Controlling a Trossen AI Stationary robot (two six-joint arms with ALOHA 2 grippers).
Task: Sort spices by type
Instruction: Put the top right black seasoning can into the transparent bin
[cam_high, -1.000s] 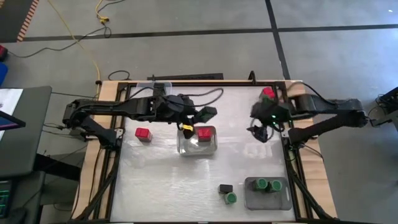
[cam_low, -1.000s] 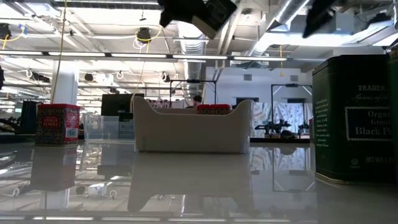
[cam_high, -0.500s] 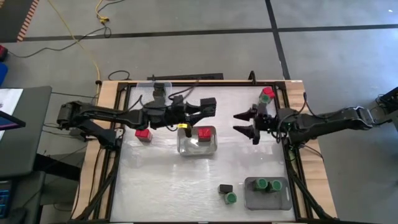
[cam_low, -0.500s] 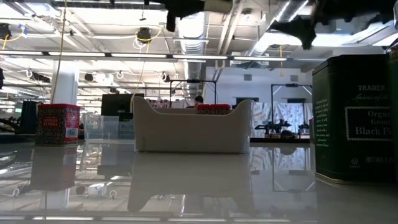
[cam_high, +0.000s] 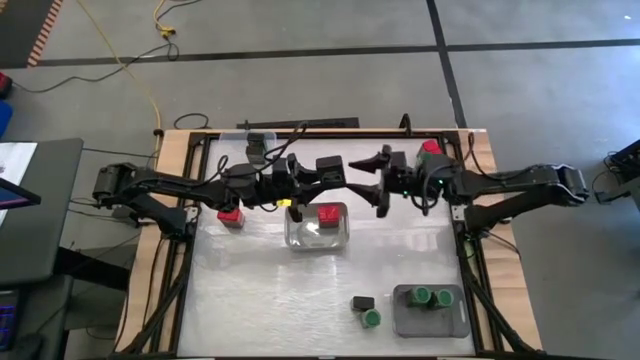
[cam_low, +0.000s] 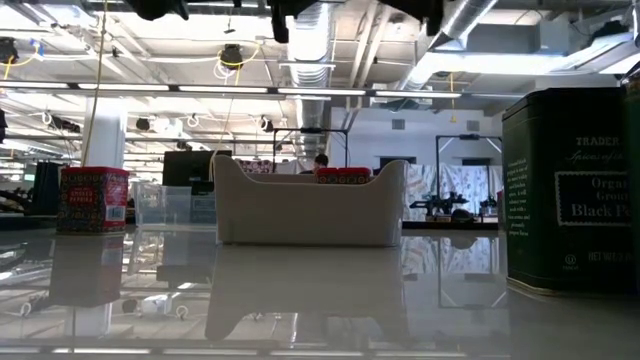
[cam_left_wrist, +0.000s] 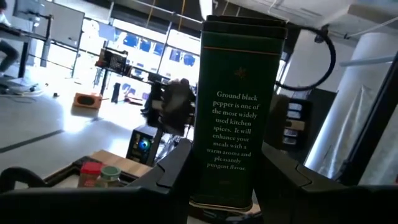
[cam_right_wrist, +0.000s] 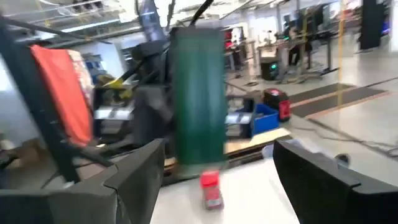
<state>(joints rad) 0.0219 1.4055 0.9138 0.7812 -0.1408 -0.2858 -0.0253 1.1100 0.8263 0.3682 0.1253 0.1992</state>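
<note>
My left gripper (cam_high: 318, 172) is high over the table's middle, shut on a dark green pepper tin (cam_high: 331, 167). The left wrist view shows the tin (cam_left_wrist: 239, 106) sticking out past the fingers. My right gripper (cam_high: 372, 182) is open and faces the tin from the table's right, a short gap away. In the right wrist view the tin (cam_right_wrist: 198, 93) stands ahead of the spread fingers. One red tin (cam_high: 230, 215) stands on the table under the left arm, and another (cam_high: 327, 212) sits in the clear tray (cam_high: 318, 235). My left gripper pinches the pepper tin by its lower end (cam_left_wrist: 217, 186), one finger (cam_left_wrist: 174, 174) on each of two opposite sides. The tin stands upright, across the level fingers. It is lifted clear of the table.
A grey tray (cam_high: 405, 320) near the right front holds two green-capped jars (cam_high: 432, 296). Beside it stand a black boxy tin (cam_high: 363, 302) and a green-capped jar (cam_high: 371, 318). A red and a green container (cam_high: 430, 150) stand at the far right corner.
My left gripper rose with the tin, leaving the low view. My right gripper swung up from pointing down near the right edge, turned level and moved toward the table's left, up to the tin, staying open.
</note>
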